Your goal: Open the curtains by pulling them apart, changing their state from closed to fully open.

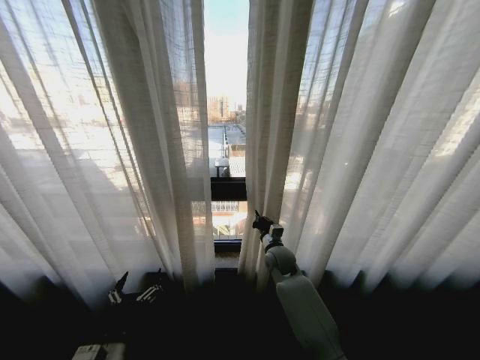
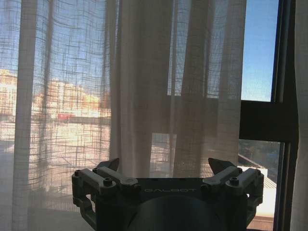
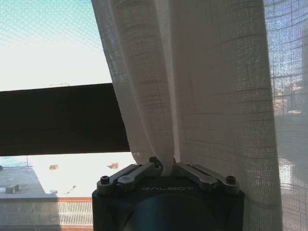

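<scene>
Head view: two sheer white curtain panels hang across the window, parted by a narrow gap in the middle. Left curtain panel [image 1: 112,150] covers the left half, its inner edge bunched in pleats beside the gap. Right curtain panel [image 1: 360,150] covers the right half, inner edge also bunched. Through the gap: sky, city buildings, and a dark window frame bar [image 1: 228,188] crossing level. Right gripper [image 1: 262,223] is raised on its white arm at the inner edge of the right panel, low down, just right of the gap. Left gripper [image 1: 135,291] sits low in the dark area at the foot of the left panel, claw spread.

Left wrist view: left gripper [image 2: 166,168] claw is wide, fingers [image 2: 109,166] far apart, nothing between them. It faces the left curtain panel [image 2: 139,86], apart from the fabric. A dark vertical frame bar [image 2: 285,72] and blue sky show past the panel's edge.

Right wrist view: right gripper [image 3: 166,166] claw is closed tight, pinching a fold of the right curtain panel [image 3: 202,82]; fabric rises straight out from between the fingers [image 3: 139,171] and fans upward. Dark window frame bar [image 3: 57,118] runs level behind, beside the panel edge, with sky above and rooftops below.
</scene>
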